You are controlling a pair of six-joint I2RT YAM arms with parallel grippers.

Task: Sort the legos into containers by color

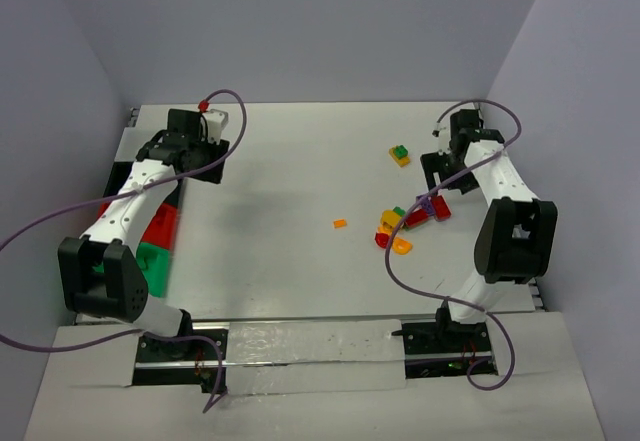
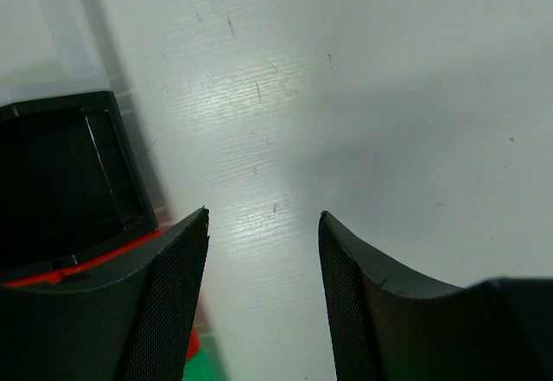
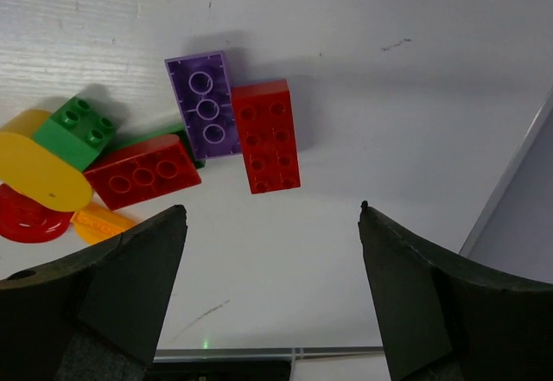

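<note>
Right gripper (image 3: 272, 210) jaws spread wide, holding nothing, above lego cluster: red brick (image 3: 266, 136) touching purple brick (image 3: 204, 104), second red brick (image 3: 143, 171), green brick (image 3: 79, 129), yellow rounded piece (image 3: 39, 169). Left gripper (image 2: 263, 215) also spread, empty, just beside black bin (image 2: 60, 169); green bin (image 1: 155, 264) and red bin (image 1: 162, 223) nearer. Orange piece (image 1: 340, 224) alone on table (image 1: 290, 151); green-yellow stack (image 1: 400, 155) farther back.

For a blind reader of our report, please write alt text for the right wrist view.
The open right gripper hovers over a cluster of legos on the white table: a purple brick beside a red brick, a second red brick, a green brick, and a yellow piece, a round red piece and an orange piece at left.
</note>
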